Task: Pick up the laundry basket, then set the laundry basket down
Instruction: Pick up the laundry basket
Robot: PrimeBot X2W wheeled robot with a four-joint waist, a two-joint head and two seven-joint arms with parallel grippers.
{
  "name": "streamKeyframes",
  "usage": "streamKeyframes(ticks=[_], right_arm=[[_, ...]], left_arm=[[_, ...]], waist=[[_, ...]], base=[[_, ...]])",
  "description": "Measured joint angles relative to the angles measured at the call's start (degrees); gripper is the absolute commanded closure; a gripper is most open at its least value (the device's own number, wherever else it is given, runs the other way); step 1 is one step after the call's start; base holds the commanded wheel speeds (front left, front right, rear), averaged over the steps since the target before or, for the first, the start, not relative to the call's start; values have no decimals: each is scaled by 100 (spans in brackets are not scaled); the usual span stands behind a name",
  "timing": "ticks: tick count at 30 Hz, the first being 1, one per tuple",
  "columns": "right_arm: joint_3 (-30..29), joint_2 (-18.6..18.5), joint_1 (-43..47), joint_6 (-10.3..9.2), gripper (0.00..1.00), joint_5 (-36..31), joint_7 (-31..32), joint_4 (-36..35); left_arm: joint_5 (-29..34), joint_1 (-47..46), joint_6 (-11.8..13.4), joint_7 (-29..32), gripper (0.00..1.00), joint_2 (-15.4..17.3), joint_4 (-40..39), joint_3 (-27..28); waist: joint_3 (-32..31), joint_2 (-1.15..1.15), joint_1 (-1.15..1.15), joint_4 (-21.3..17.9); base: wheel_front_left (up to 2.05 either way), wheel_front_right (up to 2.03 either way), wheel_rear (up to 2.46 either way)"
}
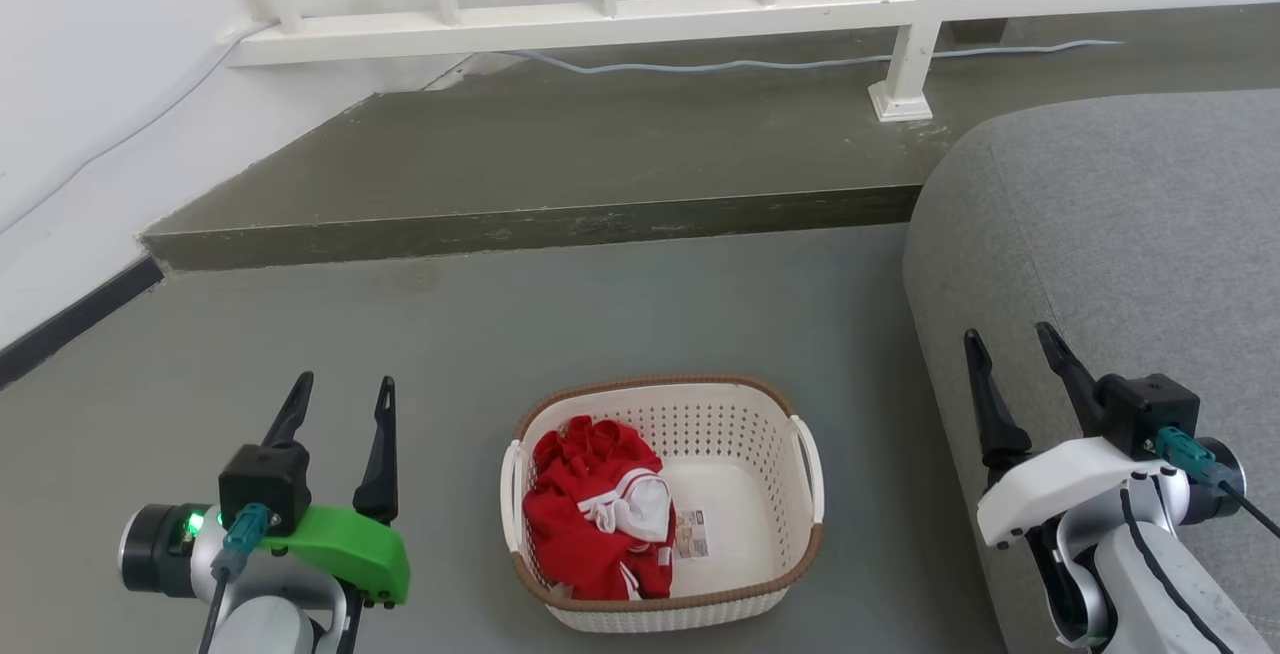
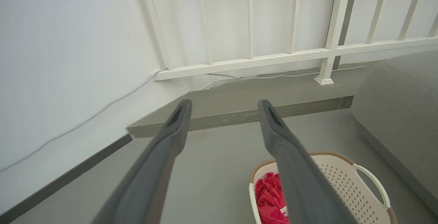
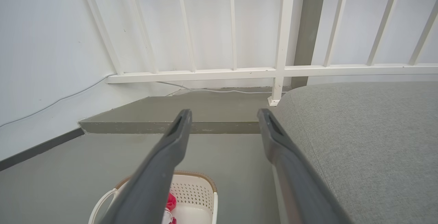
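The laundry basket point(image 1: 760, 454) stands on the grey floor at the bottom middle of the head view, cream-white with perforated sides, a brown rim and white side handles. Red and white clothes point(image 1: 598, 509) lie in its left half, beside a paper label on its bottom. My left gripper point(image 1: 343, 395) is open, off to the basket's left and apart from it. My right gripper point(image 1: 1008, 344) is open, to the basket's right, over the sofa's edge. The basket point(image 2: 345, 183) shows at the lower right of the left wrist view, and the basket point(image 3: 195, 189) shows low in the right wrist view.
A grey fabric sofa point(image 1: 1110, 234) fills the right side, close to the basket. A raised concrete step point(image 1: 540, 224) runs across behind, with a white railing point(image 1: 910, 34) and a cable on it. A white wall with a dark baseboard point(image 1: 70, 319) bounds the left.
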Motion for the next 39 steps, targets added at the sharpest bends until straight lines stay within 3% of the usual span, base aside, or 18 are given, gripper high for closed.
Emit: streamKeyframes(ticks=[17, 39], right_arm=[[-83, 32, -7, 54, 0, -41, 0, 22], [-167, 126, -1117, 249, 0, -48, -8, 97]], left_arm=[[-23, -59, 2, 1, 0, -13, 2, 1], [-134, -905, 41, 27, 0, -163, -196, 107]], waist=[[175, 0, 0, -11], [1469, 0, 0, -55]], base=[[0, 0, 0], [0, 0, 0]])
